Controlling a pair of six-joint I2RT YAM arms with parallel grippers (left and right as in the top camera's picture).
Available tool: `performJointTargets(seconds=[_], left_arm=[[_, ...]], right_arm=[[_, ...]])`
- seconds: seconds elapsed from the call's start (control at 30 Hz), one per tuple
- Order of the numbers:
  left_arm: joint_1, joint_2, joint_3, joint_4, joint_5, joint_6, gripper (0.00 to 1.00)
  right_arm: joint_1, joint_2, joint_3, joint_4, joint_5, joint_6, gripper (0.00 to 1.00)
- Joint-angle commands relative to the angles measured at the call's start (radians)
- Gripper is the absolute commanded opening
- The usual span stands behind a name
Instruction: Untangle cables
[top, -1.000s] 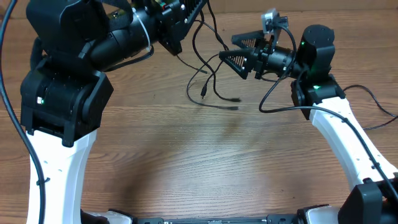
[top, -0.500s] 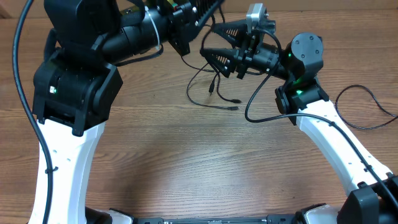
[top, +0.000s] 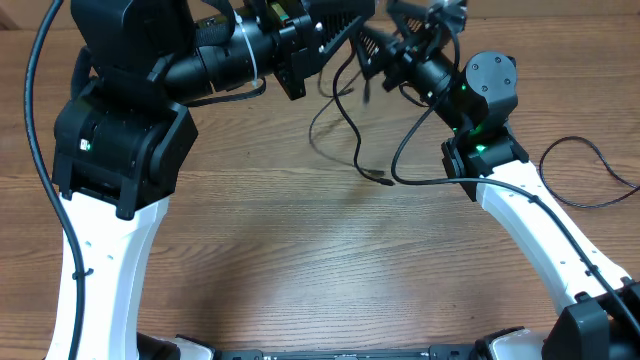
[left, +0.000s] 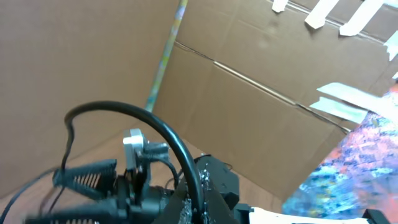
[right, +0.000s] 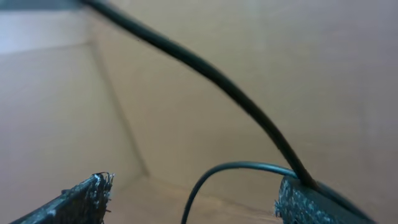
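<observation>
Two arms were close together above the far edge of the table (top: 300, 260), a wooden top that I watched from overhead. The left gripper (top: 350, 12) was up above that far edge, pinched fully closed, and the cables (top: 358, 150) hung from it: thin black cords in loose loops reaching down towards the table's far middle. One cord ran down to a small plug end (top: 380, 178), nearer the table's middle; I could not tell whether it touched the wood. The loops crossed one another, and I could not count the separate cords.

The right gripper (right: 194, 186) was raised over the same far edge, just beside the left one, with its jaws spread wide and nothing clamped between them. On my right wrist screen its two ribbed fingertips (right: 93, 194) sat in the bottom corners with a broad gap between them. One cord slanted down across that view and met the inner edge of one tip; a second cord curved up through the gap to the same tip. Neither was pinched.

On my left wrist screen a cord arched up from the bottom of the view, and under its arch I saw the right gripper with its small grey camera (left: 134, 144). Beyond the table's far edge stood a cardboard wall (left: 249, 124) with strips of pale tape (left: 342, 104) stuck on it
</observation>
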Motion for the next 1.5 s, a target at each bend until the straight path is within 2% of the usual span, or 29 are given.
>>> performJointTargets(seconds=[0.0,0.23,0.43,0.73,1.07,1.17,1.23,1.37,1.47], left_arm=[[-0.007,-0.003,0.016,0.006,0.03,-0.068,0.04],[-0.006,-0.008,0.016,-0.008,0.069,-0.071,0.04],[-0.003,-0.034,0.016,-0.018,0.064,-0.056,0.04],[0.113,-0.111,0.016,-0.053,-0.132,-0.013,0.04],[0.3,-0.165,0.016,-0.118,-0.15,-0.013,0.04],[0.311,-0.156,0.016,-0.155,-0.275,-0.013,0.04],[0.311,-0.143,0.016,-0.198,-0.427,-0.014,0.04],[0.311,-0.104,0.016,-0.26,-0.708,-0.014,0.04],[0.317,-0.072,0.016,-0.297,-0.936,-0.045,0.04]], right_arm=[[-0.001,-0.003,0.008,-0.018,0.28,0.117,0.9],[-0.003,-0.004,0.008,-0.066,0.551,0.221,0.98],[-0.018,-0.004,0.008,-0.167,0.731,0.225,1.0],[-0.117,-0.004,0.008,-0.512,0.748,0.255,1.0],[-0.242,-0.004,0.008,-0.669,0.7,0.279,1.0],[-0.241,-0.004,0.008,-0.729,0.632,0.272,1.0],[-0.236,-0.004,0.008,-0.761,0.524,0.264,1.0],[-0.212,-0.004,0.008,-0.783,0.169,0.063,1.0],[-0.185,-0.004,0.008,-0.837,0.072,-0.031,1.0]])
